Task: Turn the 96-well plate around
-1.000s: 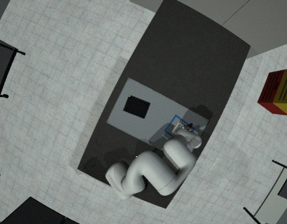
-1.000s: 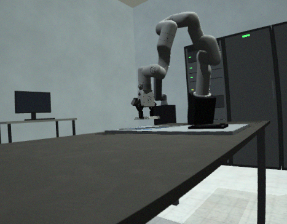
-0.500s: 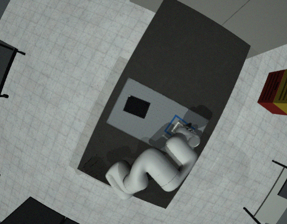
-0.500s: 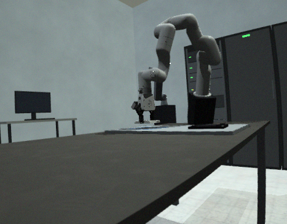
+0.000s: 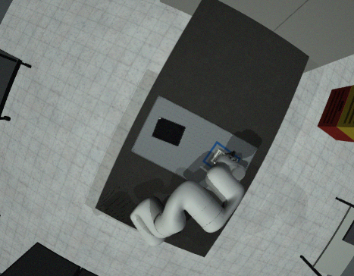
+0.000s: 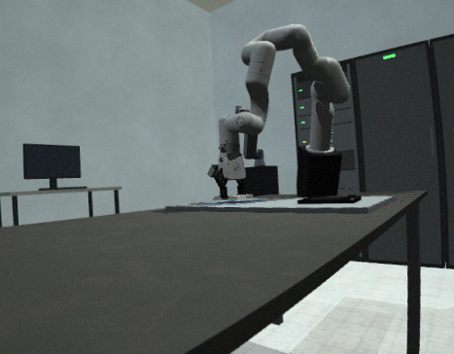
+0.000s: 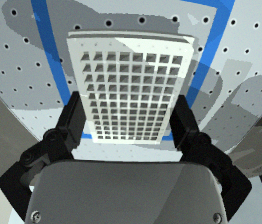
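Observation:
The white 96-well plate (image 5: 217, 155) (image 6: 242, 196) (image 7: 130, 73) is between the gripper's fingers, level and at or just above the deck; a small gap cannot be ruled out. My gripper (image 6: 232, 194) (image 7: 128, 103) is shut on its two long sides. The blue taped outline B1 (image 5: 210, 152) (image 7: 53, 55) shows around the plate in the wrist view, with the plate's near end close to the near tape line. The black nest N1 (image 5: 168, 131) (image 6: 329, 199) holds no plate. The plate's cut corner cannot be made out.
The grey perforated deck (image 5: 190, 152) (image 6: 283, 209) (image 7: 12, 55) lies on the dark table (image 5: 236, 76) (image 6: 137, 263). N1 is toward the deck's left end in the top view. The arm reaches in over the deck's edge beside B1 and casts shadows there.

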Controlling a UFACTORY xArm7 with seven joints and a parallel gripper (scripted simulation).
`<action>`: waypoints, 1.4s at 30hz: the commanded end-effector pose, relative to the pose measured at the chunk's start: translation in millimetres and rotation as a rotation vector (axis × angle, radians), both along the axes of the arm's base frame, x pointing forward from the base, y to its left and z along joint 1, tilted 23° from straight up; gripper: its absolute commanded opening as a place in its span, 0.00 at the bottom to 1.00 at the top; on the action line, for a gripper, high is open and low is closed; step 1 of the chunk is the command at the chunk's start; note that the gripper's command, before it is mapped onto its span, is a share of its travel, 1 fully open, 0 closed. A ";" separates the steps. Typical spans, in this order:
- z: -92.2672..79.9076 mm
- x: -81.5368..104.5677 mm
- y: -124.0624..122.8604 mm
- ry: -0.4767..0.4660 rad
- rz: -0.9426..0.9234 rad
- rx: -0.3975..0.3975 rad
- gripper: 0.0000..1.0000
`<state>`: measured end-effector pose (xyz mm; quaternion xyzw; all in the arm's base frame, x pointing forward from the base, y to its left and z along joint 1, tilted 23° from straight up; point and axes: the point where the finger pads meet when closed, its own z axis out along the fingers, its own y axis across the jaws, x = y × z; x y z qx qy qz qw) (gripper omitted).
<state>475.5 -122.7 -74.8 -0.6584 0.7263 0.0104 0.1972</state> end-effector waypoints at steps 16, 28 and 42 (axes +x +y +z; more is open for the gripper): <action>0.5 1.3 -1.5 -0.003 -0.002 -0.002 0.00; -1.0 1.8 -1.0 -0.003 -0.002 -0.002 0.00; -2.9 2.3 -0.5 -0.003 -0.002 -0.002 0.00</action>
